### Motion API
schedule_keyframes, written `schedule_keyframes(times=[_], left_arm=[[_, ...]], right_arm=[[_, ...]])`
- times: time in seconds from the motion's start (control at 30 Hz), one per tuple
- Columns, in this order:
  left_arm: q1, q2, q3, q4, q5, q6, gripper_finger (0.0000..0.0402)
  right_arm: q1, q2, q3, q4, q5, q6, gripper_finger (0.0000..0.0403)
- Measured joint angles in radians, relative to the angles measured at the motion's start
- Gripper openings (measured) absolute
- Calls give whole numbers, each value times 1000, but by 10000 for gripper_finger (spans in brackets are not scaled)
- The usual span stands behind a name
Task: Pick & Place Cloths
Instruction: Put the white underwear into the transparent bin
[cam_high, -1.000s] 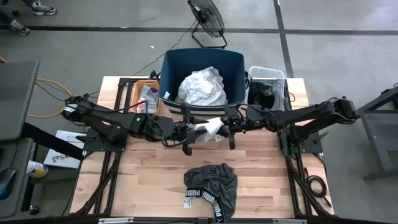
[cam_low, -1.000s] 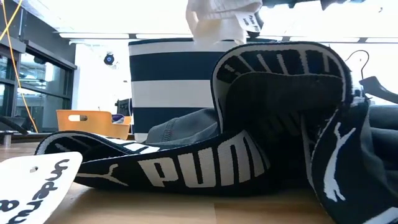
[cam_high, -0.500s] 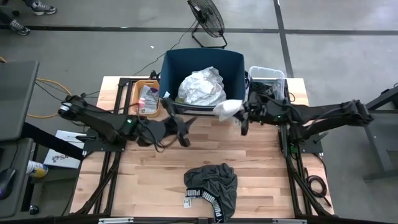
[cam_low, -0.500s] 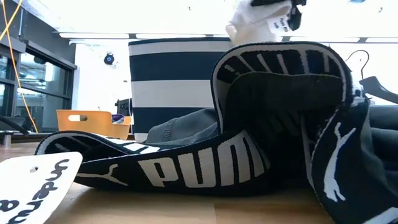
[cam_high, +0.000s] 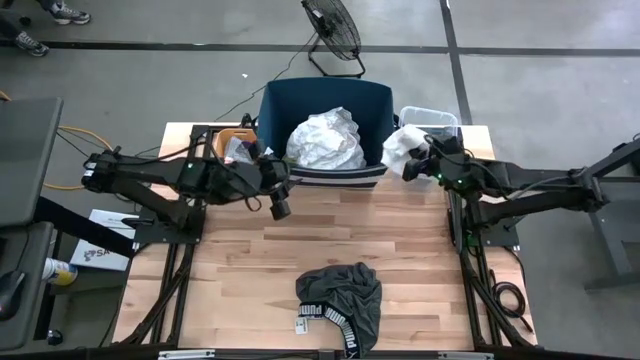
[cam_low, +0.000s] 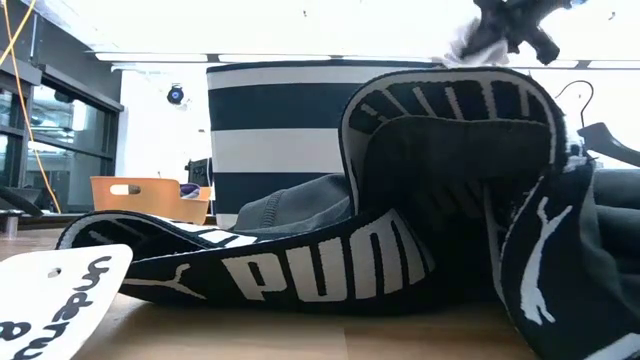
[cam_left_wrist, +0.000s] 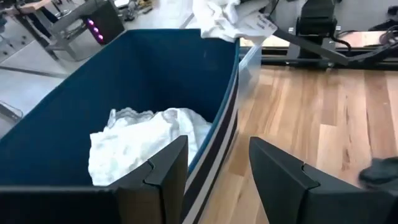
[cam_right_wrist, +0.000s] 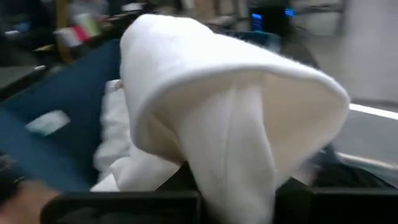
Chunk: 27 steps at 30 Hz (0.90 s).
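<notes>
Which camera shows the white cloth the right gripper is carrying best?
The right wrist view: the white cloth fills the picture, draped over the right gripper's fingers. The high view shows it small, beside the bin's right corner. The left wrist view catches it at the bin's far corner. The low view shows a sliver.

My overhead feed is evenly lit and sharp. The low view's background blows out white. My right wrist picture is motion-blurred.

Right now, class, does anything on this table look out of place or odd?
The dark grey shorts lie crumpled on the table by the front edge, far from the navy bin that holds a white cloth. The right hand holds another white cloth beside that bin, over a clear container.
</notes>
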Motion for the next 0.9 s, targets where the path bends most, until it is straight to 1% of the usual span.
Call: schedule_keyframes(times=[0.23,0.4,0.57,0.9], left_arm=[[-1,11,0,0,12,4,166],[0,9,1,-23,11,-4,166],[-1,10,1,-25,11,-4,166],[-1,10,1,-50,10,-4,166]], right_arm=[[-107,35,0,-152,50,191,27],[-174,67,0,-219,66,276,27],[-233,120,0,-237,48,284,27],[-333,272,-1,-277,23,280,27]])
